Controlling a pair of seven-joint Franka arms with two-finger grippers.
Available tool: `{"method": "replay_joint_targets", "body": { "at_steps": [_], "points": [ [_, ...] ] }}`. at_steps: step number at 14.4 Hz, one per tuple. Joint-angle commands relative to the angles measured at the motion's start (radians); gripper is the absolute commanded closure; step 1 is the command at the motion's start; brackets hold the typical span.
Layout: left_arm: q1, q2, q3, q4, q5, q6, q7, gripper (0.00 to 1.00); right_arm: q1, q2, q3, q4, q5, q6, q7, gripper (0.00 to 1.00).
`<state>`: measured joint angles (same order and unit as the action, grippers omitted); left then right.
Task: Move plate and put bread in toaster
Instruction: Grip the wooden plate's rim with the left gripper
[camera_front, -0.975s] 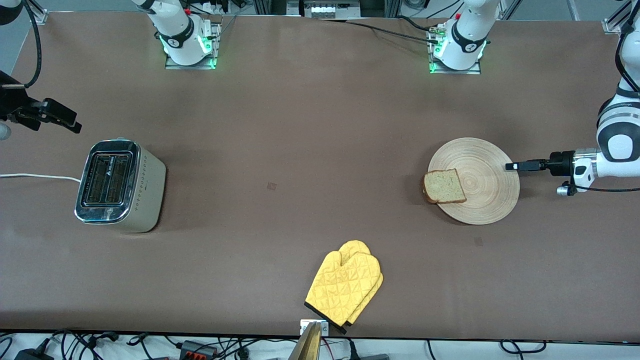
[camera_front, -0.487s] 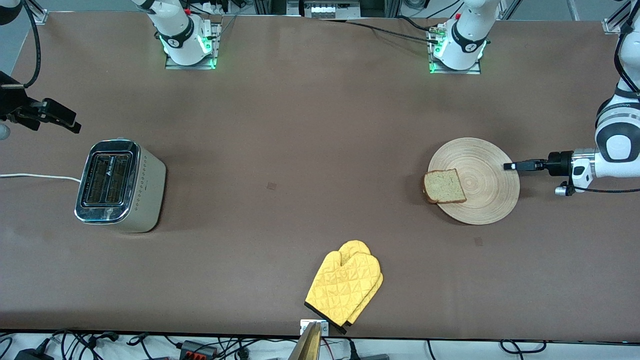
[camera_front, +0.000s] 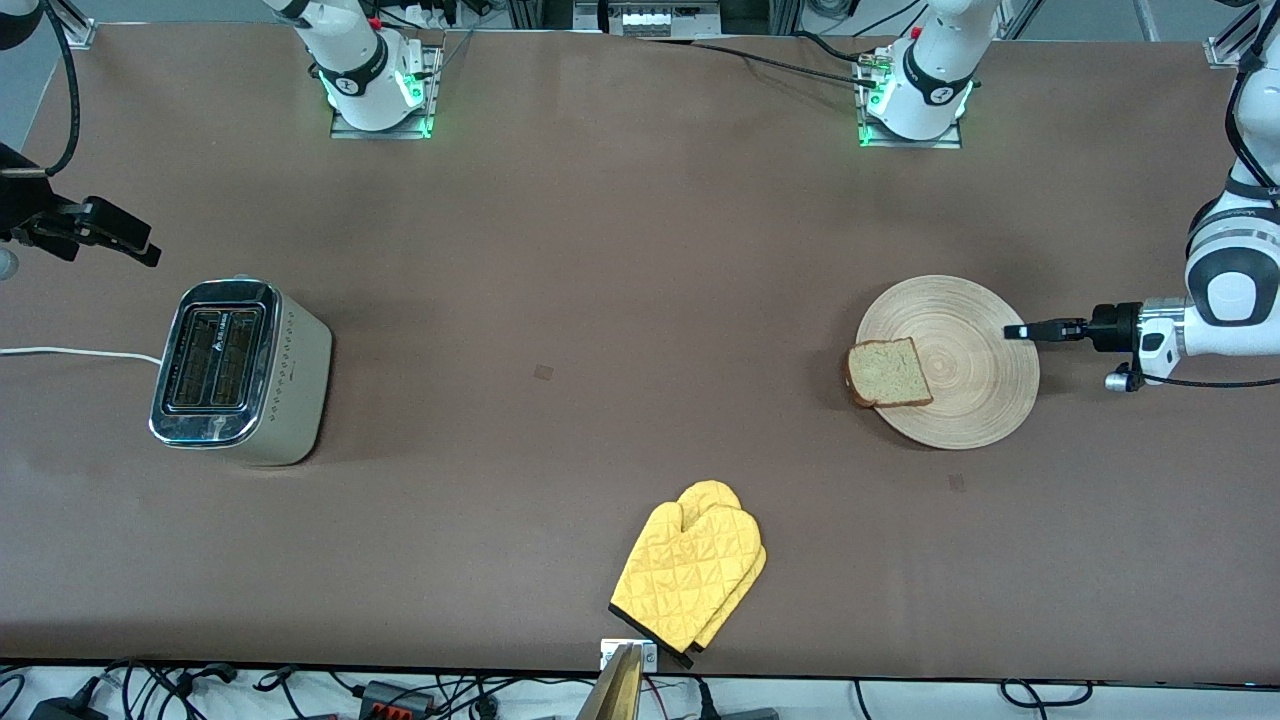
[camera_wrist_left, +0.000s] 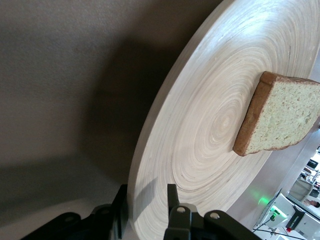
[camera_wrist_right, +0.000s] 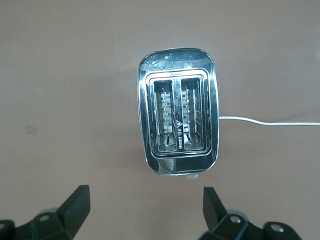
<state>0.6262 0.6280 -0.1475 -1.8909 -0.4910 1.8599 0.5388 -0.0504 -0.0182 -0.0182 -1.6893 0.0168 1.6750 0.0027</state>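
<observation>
The pale wooden plate (camera_front: 975, 400) lies toward the left arm's end of the table, with the brown bread slice (camera_front: 888, 373) on its edge toward the toaster. My left gripper (camera_front: 1018, 330) is low at the plate's rim, open, with one finger over the top and one outside the edge. In the left wrist view my left gripper (camera_wrist_left: 146, 207) straddles the plate's rim (camera_wrist_left: 150, 125), with the bread (camera_wrist_left: 280, 115) farther along. The toaster (camera_front: 238, 370) stands at the right arm's end, slots empty. My right gripper (camera_front: 125, 243) is open and empty in the air above it, seen in the right wrist view (camera_wrist_right: 145, 210) over the toaster (camera_wrist_right: 177, 111).
A yellow oven mitt (camera_front: 690, 575) lies near the table's front edge in the middle. The toaster's white cord (camera_front: 70, 352) runs off toward the right arm's end of the table and also shows in the right wrist view (camera_wrist_right: 270, 121).
My left gripper has crept a little toward the plate, its fingertips now over the rim. The plate, bread and right gripper have not moved.
</observation>
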Motion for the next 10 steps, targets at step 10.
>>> {"method": "replay_joint_targets", "body": {
  "at_steps": [10],
  "points": [
    [0.006, 0.009, -0.004, -0.005, -0.057, -0.013, 0.039, 0.92, -0.005, -0.006, 0.001, -0.003, 0.003, 0.015, -0.007, 0.00]
  ]
}}
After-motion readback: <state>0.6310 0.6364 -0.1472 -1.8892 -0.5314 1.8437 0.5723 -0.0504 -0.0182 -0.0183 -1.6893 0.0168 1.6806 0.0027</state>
